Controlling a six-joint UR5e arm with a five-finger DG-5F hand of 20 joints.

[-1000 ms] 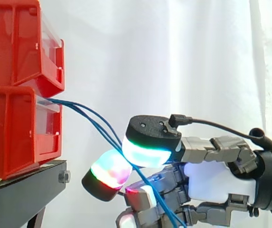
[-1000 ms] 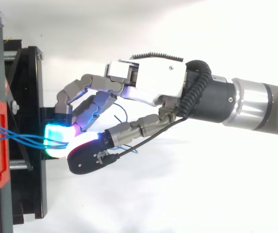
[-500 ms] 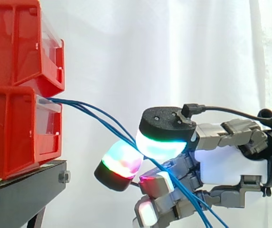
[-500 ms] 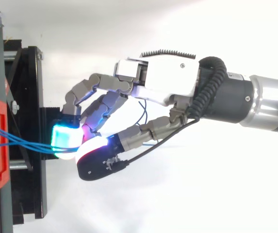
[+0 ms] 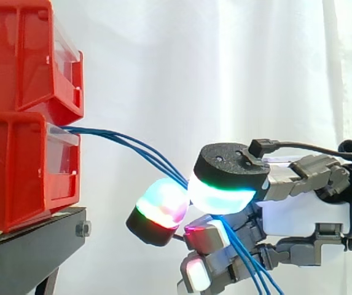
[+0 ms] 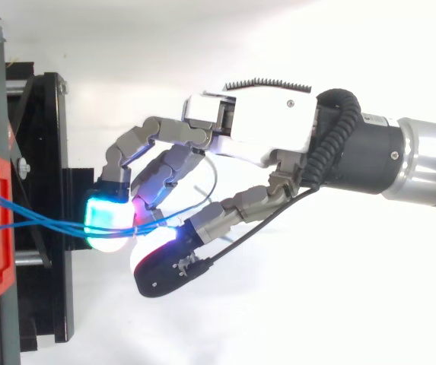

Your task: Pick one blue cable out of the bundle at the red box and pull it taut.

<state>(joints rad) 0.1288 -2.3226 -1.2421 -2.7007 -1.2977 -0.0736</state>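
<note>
Side view is showing my hand (image 5: 301, 215) pinching the cables (image 5: 129, 141) between the thumb's pad (image 5: 222, 195) and a fingertip (image 5: 160, 208), with the other fingers curling in underneath. The cables are coming out of the front of the lower red box (image 5: 16, 172), sagging in a shallow curve across the gap, passing between my pads and trailing down past my palm. They are running so close together at the grip that I am not able to tell whether I am holding one strand or several. That is the main risk: the job is asking for a single cable, and pulling now may be dragging the whole bundle along. From above, the strands are converging at my glowing pads, just off the edge of the stand (image 6: 46, 137). A pinch that is too light may be letting the thin cable slip through and leaving slack. Pulling too hard or off-line may be tugging the box forward or yanking the cable out of it.
</note>
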